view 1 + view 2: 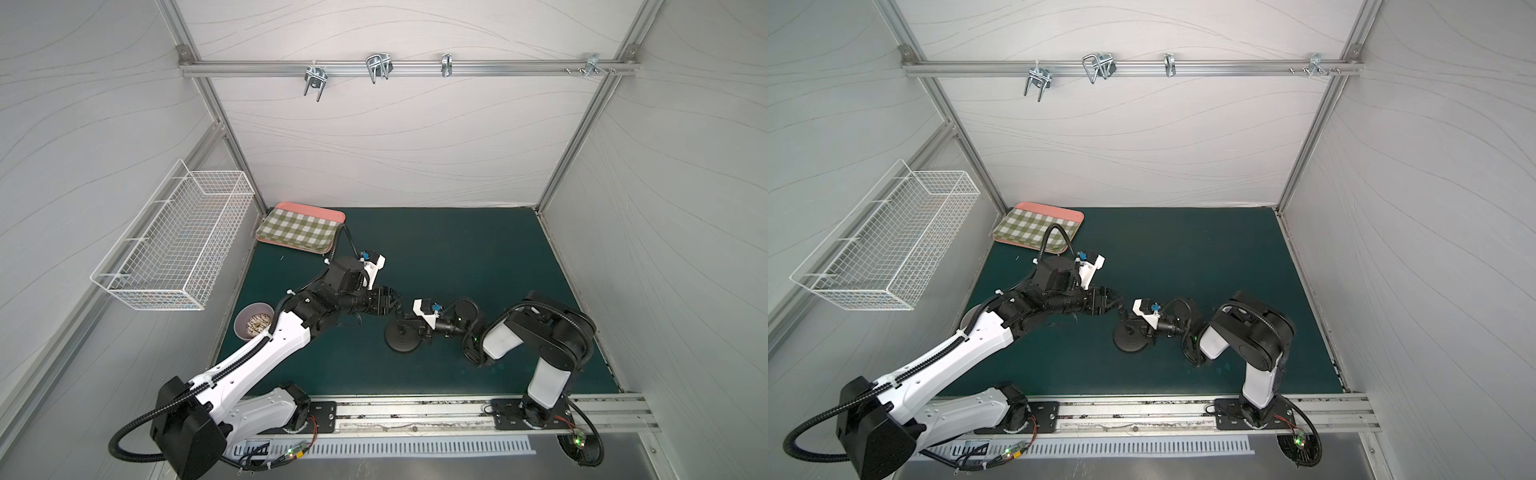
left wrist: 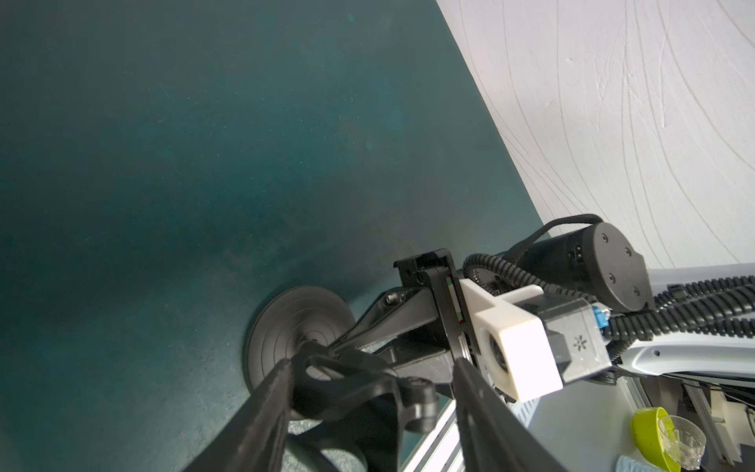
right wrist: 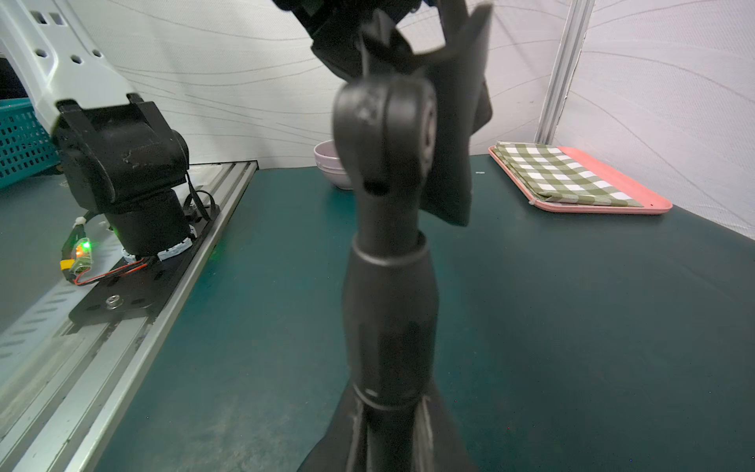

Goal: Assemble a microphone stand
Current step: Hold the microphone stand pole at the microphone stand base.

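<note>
Midway along the bench (image 1: 457,249), nearer its front edge, the microphone stand (image 1: 401,338) is standing upright. The right gripper (image 1: 415,329) is clamping the rod (image 3: 388,306) low, steadying it. The left gripper (image 1: 395,302) is straddling the clip (image 2: 347,384), jaws apart, perhaps not pressing, likely for twisting.

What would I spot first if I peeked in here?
A black microphone stand in the middle of the green mat, with the right gripper pinching its rod and the left gripper straddling its clip. After that, the checked cloth on a pink tray in the far left corner.
</note>
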Action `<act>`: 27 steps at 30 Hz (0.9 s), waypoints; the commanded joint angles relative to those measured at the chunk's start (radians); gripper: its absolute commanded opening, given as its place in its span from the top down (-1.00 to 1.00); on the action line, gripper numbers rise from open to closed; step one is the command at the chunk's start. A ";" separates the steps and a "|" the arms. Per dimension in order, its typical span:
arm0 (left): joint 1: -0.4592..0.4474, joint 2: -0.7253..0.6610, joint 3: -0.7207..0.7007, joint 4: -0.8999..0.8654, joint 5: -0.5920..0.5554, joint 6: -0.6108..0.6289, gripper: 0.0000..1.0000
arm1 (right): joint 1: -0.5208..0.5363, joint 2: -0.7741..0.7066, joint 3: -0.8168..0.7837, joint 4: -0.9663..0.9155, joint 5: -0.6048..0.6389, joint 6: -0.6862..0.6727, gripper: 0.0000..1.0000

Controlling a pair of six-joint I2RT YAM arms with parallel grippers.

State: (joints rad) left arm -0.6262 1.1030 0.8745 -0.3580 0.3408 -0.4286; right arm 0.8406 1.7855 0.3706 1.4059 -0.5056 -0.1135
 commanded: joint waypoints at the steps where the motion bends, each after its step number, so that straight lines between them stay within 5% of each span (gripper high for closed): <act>1: -0.026 0.008 0.043 0.016 0.045 -0.014 -0.26 | 0.006 -0.013 -0.021 -0.021 0.024 -0.025 0.71; 27: -0.057 0.058 0.074 0.038 0.059 -0.009 -0.29 | -0.012 -0.027 -0.036 -0.022 0.033 -0.020 0.71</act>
State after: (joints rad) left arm -0.6563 1.1477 0.9031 -0.3359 0.3363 -0.4301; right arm 0.8364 1.7672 0.3462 1.4082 -0.5022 -0.1234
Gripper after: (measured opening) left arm 0.642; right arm 0.183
